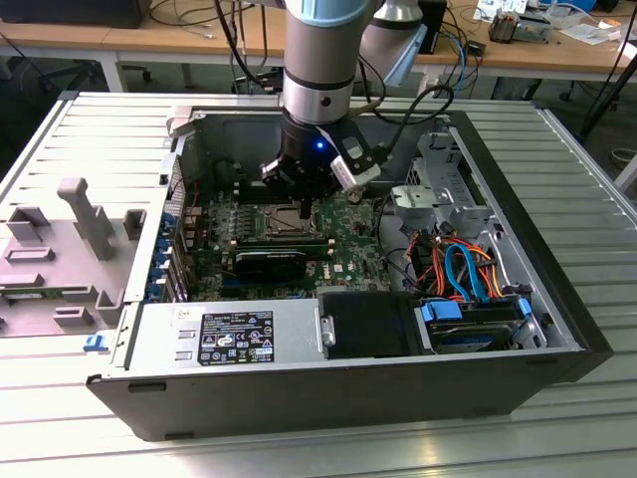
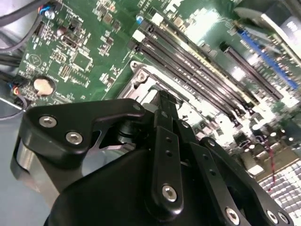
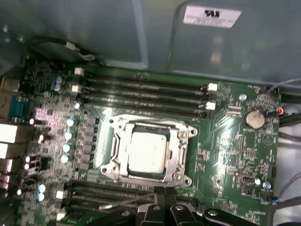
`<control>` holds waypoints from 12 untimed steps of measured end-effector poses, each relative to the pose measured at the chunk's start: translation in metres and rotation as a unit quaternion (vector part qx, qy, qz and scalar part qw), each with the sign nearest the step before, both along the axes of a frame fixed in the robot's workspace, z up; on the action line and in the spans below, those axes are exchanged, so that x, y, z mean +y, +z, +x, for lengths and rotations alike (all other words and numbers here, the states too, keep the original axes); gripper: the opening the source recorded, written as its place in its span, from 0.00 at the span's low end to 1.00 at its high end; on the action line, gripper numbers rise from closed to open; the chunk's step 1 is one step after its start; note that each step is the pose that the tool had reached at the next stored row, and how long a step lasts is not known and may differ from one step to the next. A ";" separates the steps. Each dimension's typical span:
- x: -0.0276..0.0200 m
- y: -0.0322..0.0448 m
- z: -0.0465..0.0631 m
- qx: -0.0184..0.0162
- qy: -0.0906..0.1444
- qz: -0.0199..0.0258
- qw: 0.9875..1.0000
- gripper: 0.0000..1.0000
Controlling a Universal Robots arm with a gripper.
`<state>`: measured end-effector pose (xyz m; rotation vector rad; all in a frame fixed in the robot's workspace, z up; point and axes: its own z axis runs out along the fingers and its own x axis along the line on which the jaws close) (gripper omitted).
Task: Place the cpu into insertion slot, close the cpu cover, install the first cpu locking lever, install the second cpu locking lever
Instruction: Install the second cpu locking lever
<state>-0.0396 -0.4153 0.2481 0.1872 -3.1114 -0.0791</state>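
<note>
The cpu point(image 3: 146, 151) lies flat in the insertion slot point(image 3: 123, 165) at the middle of the frame, and the cpu cover point(image 3: 180, 147) is closed around it as a silver frame. On the green motherboard point(image 3: 225, 155), long black memory slots point(image 3: 141, 94) run across just above the socket, and a round coin battery point(image 3: 254, 118) sits at the right. At the bottom edge the black gripper point(image 3: 163, 194) shows with its fingertips pressed together, just below the socket.

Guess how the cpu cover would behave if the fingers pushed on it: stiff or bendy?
The cpu cover is a thin metal frame with a large cut-out, so it probably flexes slightly. It lies flat over the cpu, so it likely won't slide. Its shiny surface looks slippery.
</note>
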 end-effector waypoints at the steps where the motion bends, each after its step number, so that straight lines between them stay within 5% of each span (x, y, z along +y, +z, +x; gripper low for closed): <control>1: -0.0001 -0.0012 0.000 0.000 -0.008 0.000 1.000 0.11; 4: -0.0001 -0.0052 0.000 0.000 -0.034 0.000 0.999 0.11; 12: -0.0016 -0.0206 0.006 0.000 -0.037 -0.004 0.999 0.11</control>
